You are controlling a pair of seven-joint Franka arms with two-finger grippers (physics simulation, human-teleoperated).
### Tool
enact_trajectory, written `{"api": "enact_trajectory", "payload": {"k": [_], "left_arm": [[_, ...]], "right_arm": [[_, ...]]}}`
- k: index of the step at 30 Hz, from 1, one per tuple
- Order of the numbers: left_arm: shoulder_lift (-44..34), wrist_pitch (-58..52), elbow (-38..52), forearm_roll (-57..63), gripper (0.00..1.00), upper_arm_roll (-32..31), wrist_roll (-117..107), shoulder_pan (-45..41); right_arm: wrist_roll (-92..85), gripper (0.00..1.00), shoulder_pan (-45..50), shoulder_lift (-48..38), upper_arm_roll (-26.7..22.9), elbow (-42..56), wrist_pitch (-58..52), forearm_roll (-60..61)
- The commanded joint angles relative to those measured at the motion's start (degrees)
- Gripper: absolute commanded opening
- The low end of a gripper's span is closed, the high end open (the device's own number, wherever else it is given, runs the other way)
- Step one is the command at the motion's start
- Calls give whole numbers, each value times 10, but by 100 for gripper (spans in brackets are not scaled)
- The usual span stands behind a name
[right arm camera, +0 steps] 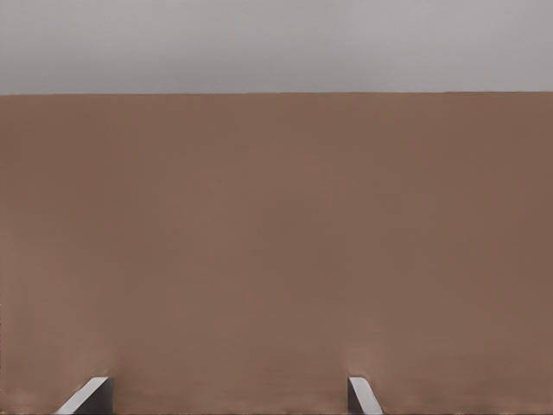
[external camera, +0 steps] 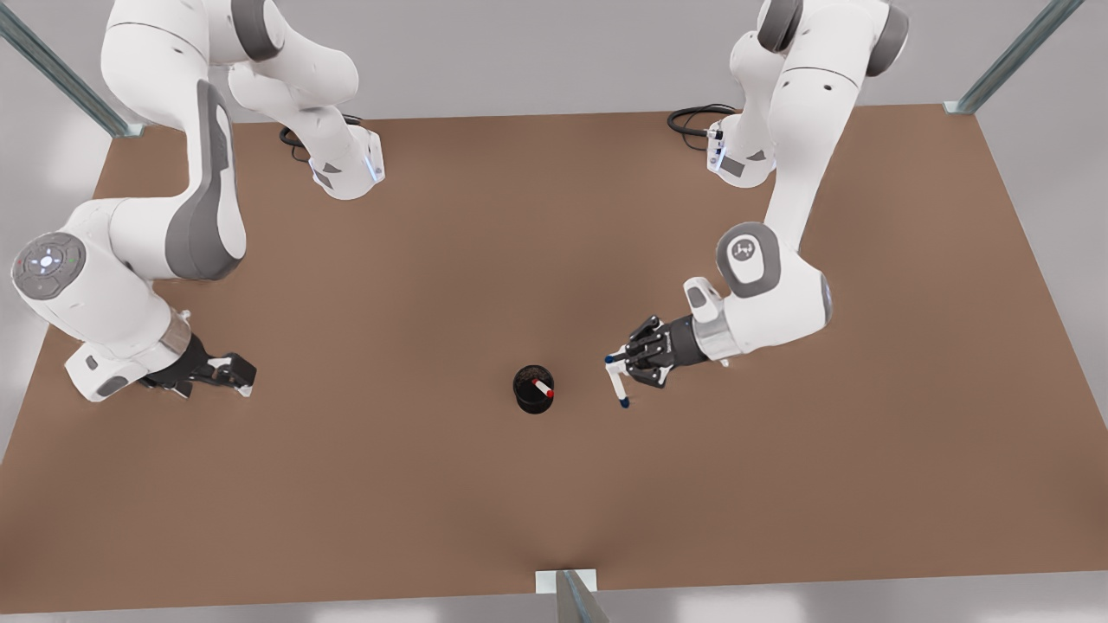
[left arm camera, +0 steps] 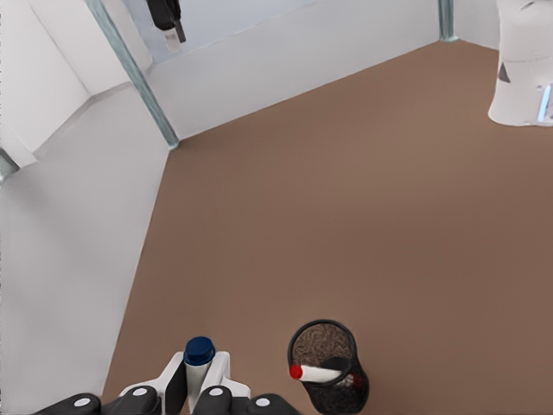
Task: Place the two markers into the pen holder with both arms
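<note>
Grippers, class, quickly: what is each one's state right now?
Left gripper: shut on the blue marker, beside the pen holder.
Right gripper: open, holding nothing, waiting off to the side.

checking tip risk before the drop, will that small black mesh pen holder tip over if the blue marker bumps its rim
The small black mesh pen holder looks light, standing free on the brown table, so a bump would probably shift it. The red-capped marker leaning inside may add tipping bias. The left gripper holds the blue-capped marker beside it.
</note>
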Motion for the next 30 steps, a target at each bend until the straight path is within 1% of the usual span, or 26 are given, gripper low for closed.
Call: {"api": "enact_trajectory", "payload": {"k": [1, 2, 3, 4, 5, 6, 8, 9, 11, 13, 16, 26, 28, 30], "left_arm": [[10, 73, 14, 2, 21, 0, -146, -17], [13, 85, 19, 2, 21, 0, -177, -29], [13, 95, 20, 2, 21, 0, -202, -37], [13, 110, 20, 1, 21, -1, -234, -49], [13, 119, 21, 1, 21, -1, -260, -59], [15, 123, 30, 1, 21, -1, -286, -67], [16, 143, 35, 1, 21, -1, -314, -88], [16, 152, 35, 1, 21, -1, -318, -94], [26, 180, 37, -1, 21, -1, -327, -110], [51, 212, 52, -25, 21, -1, -327, -132], [86, 233, 86, -62, 21, -1, -327, -155], [106, 246, 66, -73, 21, 1, -323, -167], [118, 283, 66, -75, 21, 1, -324, -183], [124, 295, 66, -75, 21, 1, -324, -189]], "right_arm": [[-69, 100, -3, -56, 7, -91, 8, -22], [-56, 100, -42, -60, 43, -86, 0, -20], [-65, 100, -66, -67, 62, -88, -11, -15], [-69, 100, -61, -68, 65, -81, -19, -8], [-70, 100, -60, -67, 64, -63, -28, -8], [-68, 100, -53, -61, 59, -10, -103, -7], [-64, 100, -56, -36, 61, 13, -105, -8], [-67, 100, -59, -33, 61, 13, -102, -4], [-62, 100, -58, -25, 61, 13, -59, 2], [-62, 100, -57, -20, 61, 12, -57, 1], [-62, 100, -59, -20, 61, 11, -56, 2], [-65, 100, -59, -20, 60, 10, -58, 2], [-67, 100, -63, -19, 60, 10, -58, 3], [-67, 100, -63, -19, 60, 10, -58, 3]]}}
